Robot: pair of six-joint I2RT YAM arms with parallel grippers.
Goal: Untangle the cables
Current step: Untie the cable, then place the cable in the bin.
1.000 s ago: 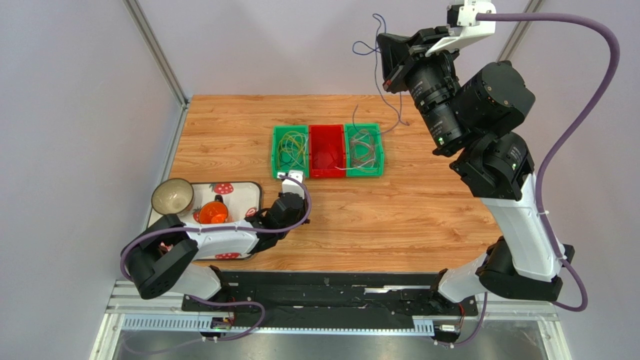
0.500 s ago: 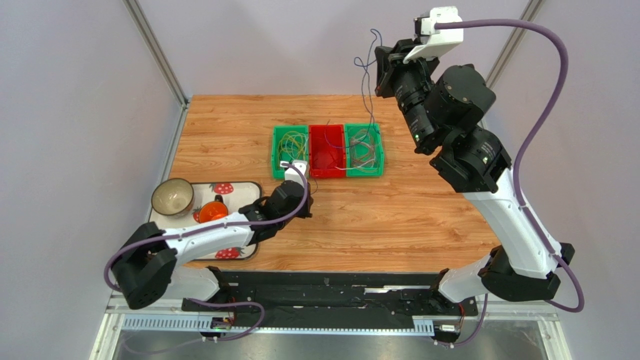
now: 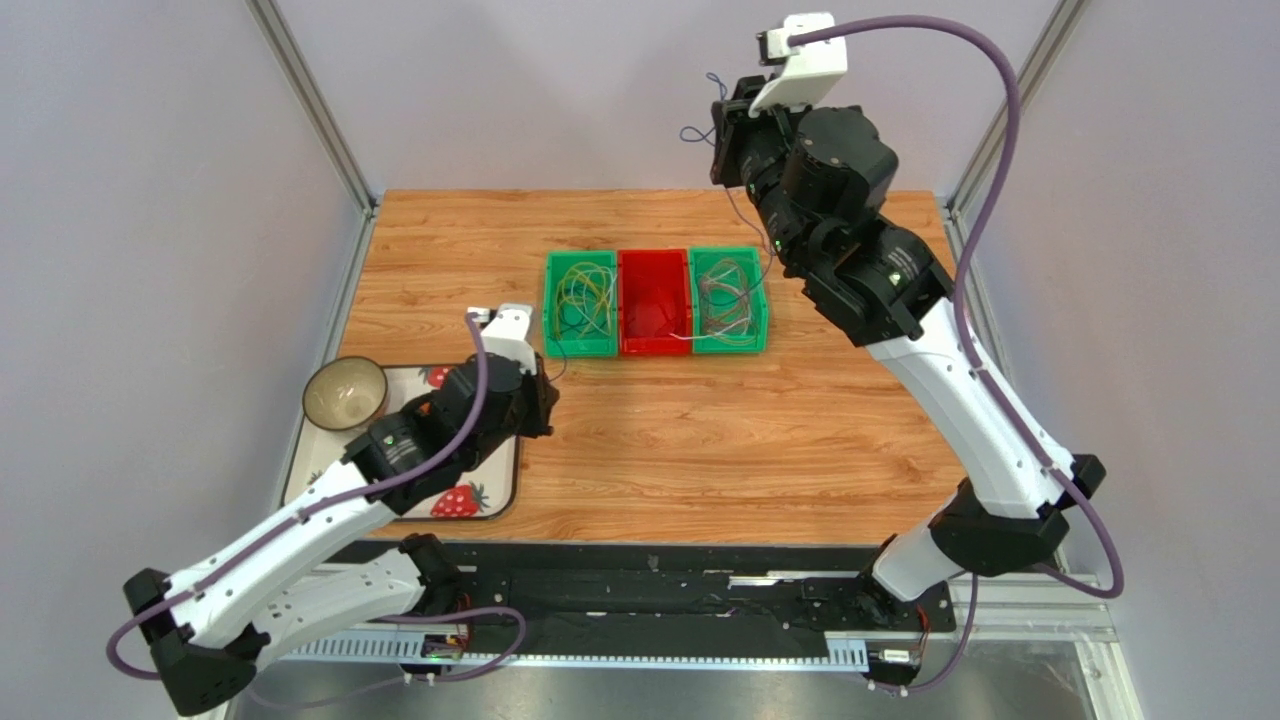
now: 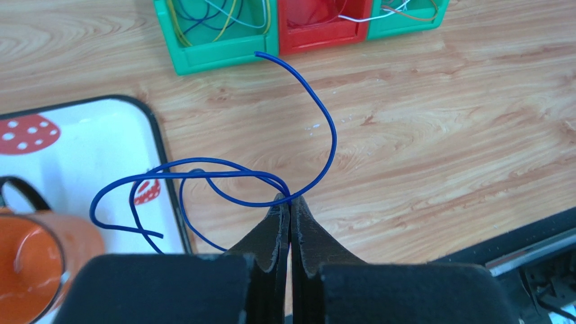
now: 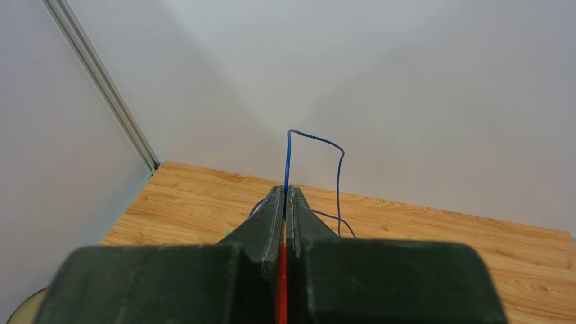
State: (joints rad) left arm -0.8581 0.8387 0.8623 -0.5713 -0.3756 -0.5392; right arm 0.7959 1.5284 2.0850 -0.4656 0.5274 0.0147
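Blue cable point(image 4: 333, 138) is clamped in my left end effector point(image 4: 291, 202) near the tray's right edge, another cable point(image 5: 340, 175) in my right end effector point(image 5: 285, 194) above the far edge; seemingly parted, each next needs lowering into a bin point(image 3: 549, 308).

Bare tabletop point(image 3: 781, 435) lies open in front of the bins point(image 3: 655, 348); the tray point(image 3: 493, 483) with bowl point(image 3: 344, 393) crowds the left edge.
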